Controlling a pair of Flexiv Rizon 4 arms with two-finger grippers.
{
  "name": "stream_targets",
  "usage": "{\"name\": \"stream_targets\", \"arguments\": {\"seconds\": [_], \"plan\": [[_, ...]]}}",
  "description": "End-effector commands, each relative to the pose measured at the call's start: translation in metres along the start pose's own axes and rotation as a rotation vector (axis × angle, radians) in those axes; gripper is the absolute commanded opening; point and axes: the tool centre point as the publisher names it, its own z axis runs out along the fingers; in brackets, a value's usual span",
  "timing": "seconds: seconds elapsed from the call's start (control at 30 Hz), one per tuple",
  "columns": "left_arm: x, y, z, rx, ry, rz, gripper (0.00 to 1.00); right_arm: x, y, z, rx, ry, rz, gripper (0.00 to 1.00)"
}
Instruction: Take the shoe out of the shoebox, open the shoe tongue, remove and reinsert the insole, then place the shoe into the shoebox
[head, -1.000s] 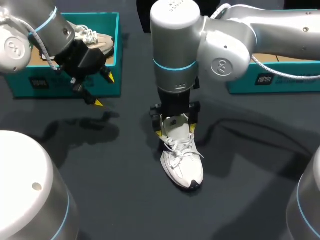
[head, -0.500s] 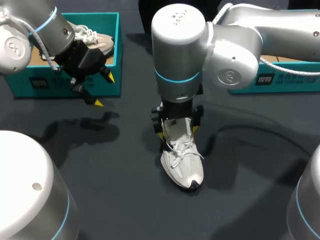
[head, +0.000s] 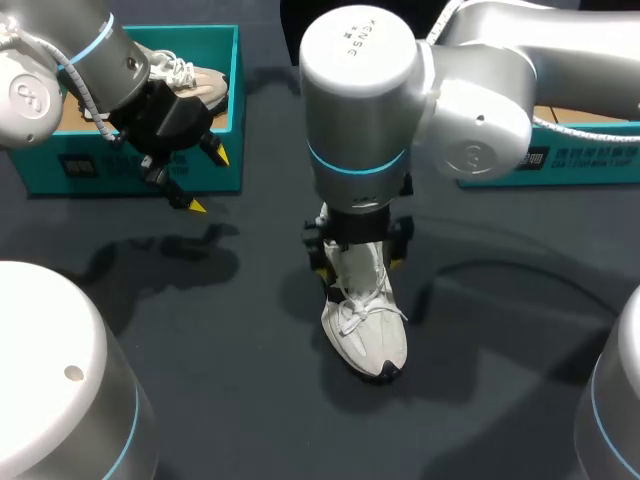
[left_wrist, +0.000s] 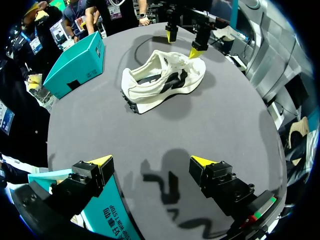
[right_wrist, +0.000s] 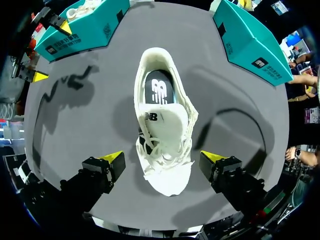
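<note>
White shoe (head: 365, 325) on bench (head: 200, 350), sole down. Right pincer (right_wrist: 162, 159) spread above shoe, straddling it, not touching. Left pincer (left_wrist: 152, 161) spread, well apart from shoe. Likely light, soft upper; pinch tongue (right_wrist: 161, 122) at its edge.

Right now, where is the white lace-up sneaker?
In the head view the white lace-up sneaker lies mid-table, heel end under the right gripper, well apart from the teal shoebox at left.
</note>
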Motion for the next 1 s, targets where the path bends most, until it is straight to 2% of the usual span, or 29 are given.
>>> {"name": "stream_targets", "arguments": {"seconds": [0.03, 0.7, 0.8, 0.87, 1.0], "plan": [[0.000, 0.000, 0.000, -0.003, 0.000, 0.000, 1.00, -0.006, -0.007, -0.001, -0.007, 0.015, 0.006, 1.00], [0.000, 0.000, 0.000, -0.003, 0.000, 0.000, 1.00, 0.003, -0.028, -0.018, -0.041, -0.011, 0.034, 0.98], [0.000, 0.000, 0.000, -0.003, 0.000, 0.000, 1.00, 0.005, -0.023, -0.014, -0.038, -0.017, 0.030, 0.50], [0.000, 0.000, 0.000, -0.003, 0.000, 0.000, 1.00, 0.006, -0.020, -0.012, -0.035, -0.013, 0.021, 0.39], [0.000, 0.000, 0.000, -0.003, 0.000, 0.000, 1.00, 0.007, -0.014, -0.008, -0.035, -0.014, 0.007, 0.36]]}}
